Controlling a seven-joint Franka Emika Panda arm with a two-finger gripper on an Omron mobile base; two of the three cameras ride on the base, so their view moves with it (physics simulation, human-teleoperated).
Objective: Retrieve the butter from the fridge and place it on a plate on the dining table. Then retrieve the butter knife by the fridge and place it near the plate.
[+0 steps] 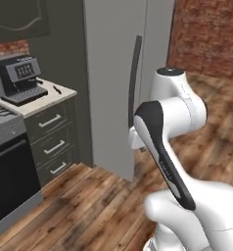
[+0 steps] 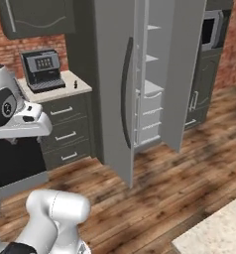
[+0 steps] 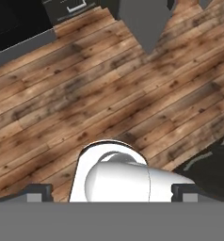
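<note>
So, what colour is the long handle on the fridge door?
Dark grey, nearly black; the handle shows best in the right base view.

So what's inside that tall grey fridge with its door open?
Inside the tall light-grey fridge: white shelves and drawers, bare where visible. The open door hides the rest.

The arm point(image 1: 184, 147) was glossy white, built of rounded, bulbous segments. A long black curved panel ran along one link, and a dark round cap topped the upper joint. In the right base view another joint showed a black circular face with a small pale mark.
</note>
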